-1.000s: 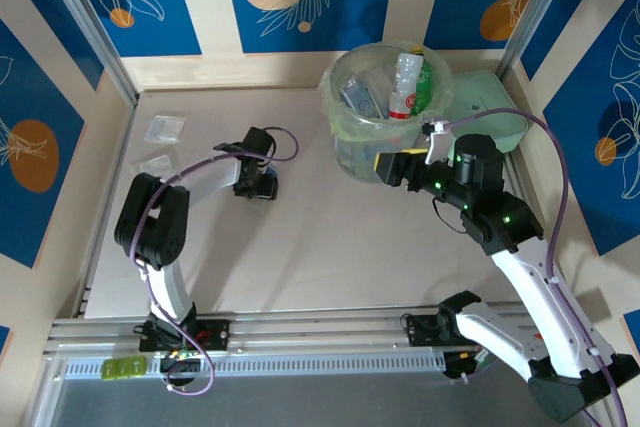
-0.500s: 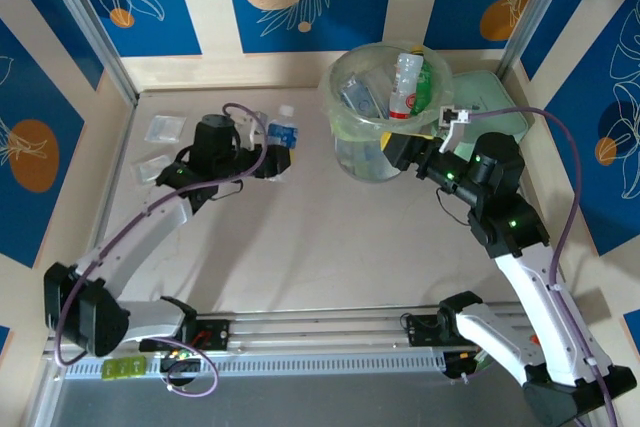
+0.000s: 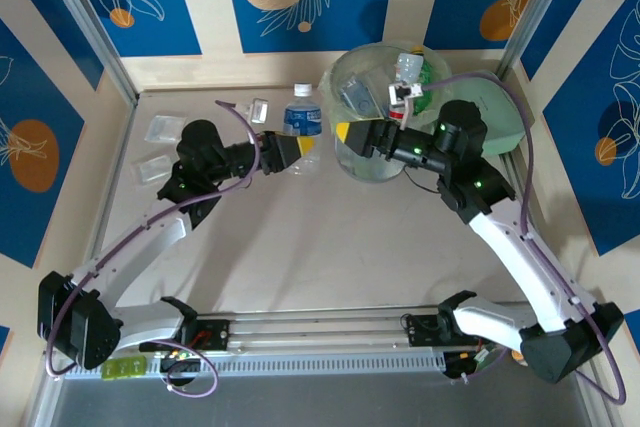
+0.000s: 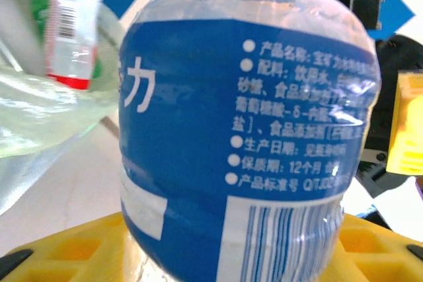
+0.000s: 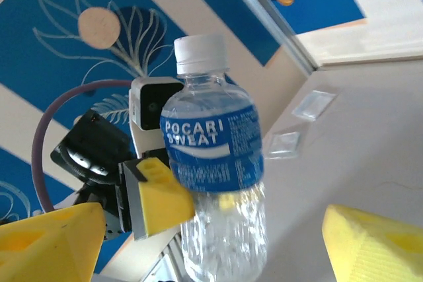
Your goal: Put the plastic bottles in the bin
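Well, my left pincer is clamped on the blue-label bottle. Its yellow fingers press the clear lower body beneath the label (the white cap points toward the far wall in the overhead view). That bottle is just left of the bin, outside it, and between my two pincers. My right pincer faces it from the bin's side with jaws wide apart. In my right wrist view one yellow fingertip stands on either side of the bottle without touching it, and nothing is gripped there. Inside the bin I can see a white bottle with red on it beside a green bottle, plus a crushed clear one. Over on the left of the table lie flat clear packets, well apart from the bin. A pale-green lid lies just right of the bin, partly behind my right arm.
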